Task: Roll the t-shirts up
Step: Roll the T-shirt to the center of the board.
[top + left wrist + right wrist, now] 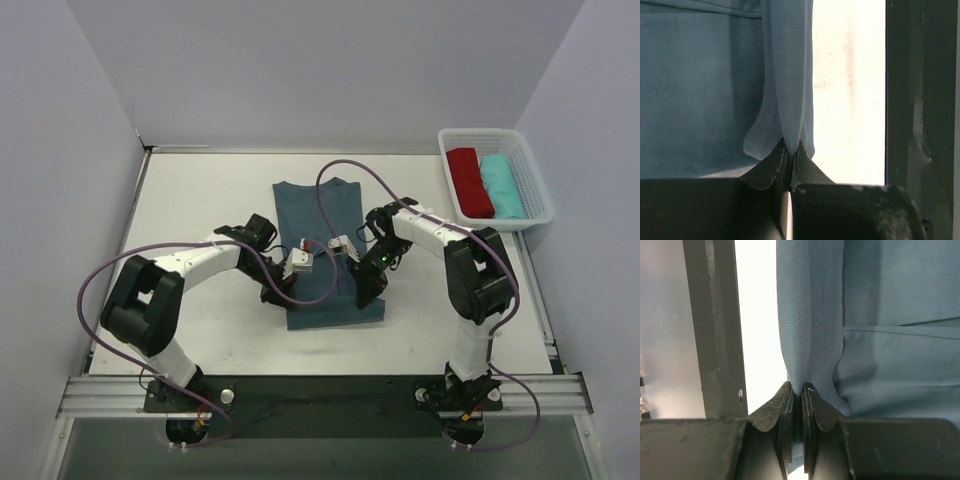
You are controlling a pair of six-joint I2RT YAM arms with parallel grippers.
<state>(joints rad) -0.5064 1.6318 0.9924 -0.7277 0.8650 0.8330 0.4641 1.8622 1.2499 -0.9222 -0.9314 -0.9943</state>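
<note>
Cloth of the blue t-shirt lies in the middle of the white table, folded into one long strip. Its long way runs from the near side, where the arms are bolted, out to the far side, where the neck end sits. The left gripper is at the strip's left edge and the right gripper is at its right edge, both close to the near end. So nearly all of the shirt stretches away from them toward the far wall, and each arm is about as near to it as the other. Each wrist camera shows two dark fingers pressed tight together with a thin bit of blue edge caught between them, so both grippers are pinching the shirt. The pinched edges are pulled up a little off the table, and the cloth hangs from them in soft folds. The rest of the shirt looks flat and smooth, with a straight seam line across it. I think the roll should start at this near end and go forward along the strip toward the neck, with both arms moving together so the roll stays even. Off to the far right, well apart from the blue shirt, a white basket holds a red t-shirt and a turquoise t-shirt side by side, both bundled up small.
</note>
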